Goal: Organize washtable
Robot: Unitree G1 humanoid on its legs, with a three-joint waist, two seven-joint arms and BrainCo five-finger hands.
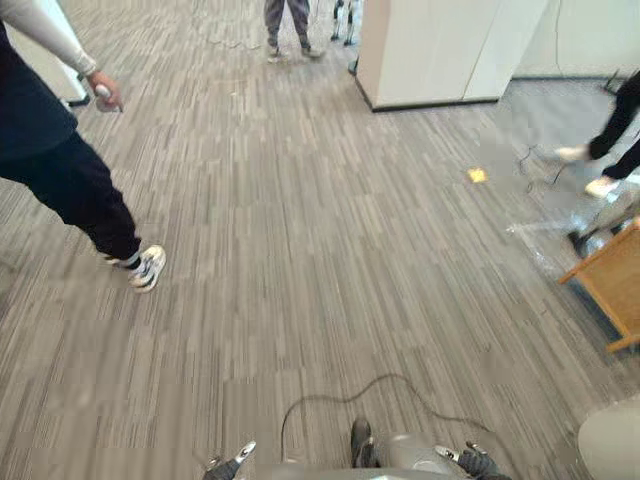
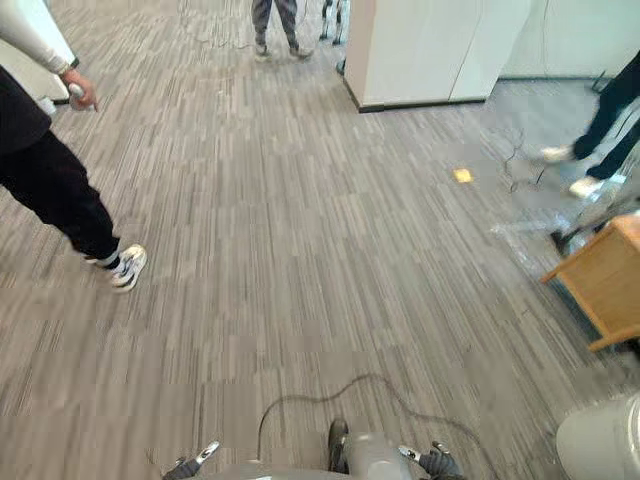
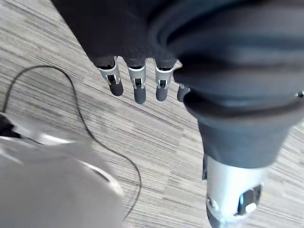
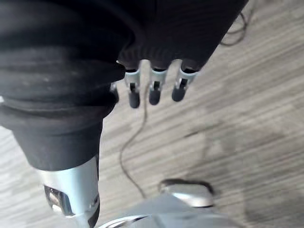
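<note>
My left hand [image 3: 137, 88] hangs over grey striped carpet [image 3: 156, 142], its fingers straight and nothing in them. My right hand [image 4: 154, 90] hangs the same way over the carpet, fingers straight and apart from the thumb [image 4: 71, 190], holding nothing. Both eye views look down on open carpet floor [image 1: 300, 260].
A person in dark trousers [image 1: 70, 180] stands at the left with a small object in one hand. Other people's legs [image 1: 288, 25] show far ahead and at the right [image 1: 615, 140]. Also at the right are a white partition [image 1: 440, 50], a wooden cabinet [image 1: 610, 280] and clear plastic sheeting [image 1: 560, 235].
</note>
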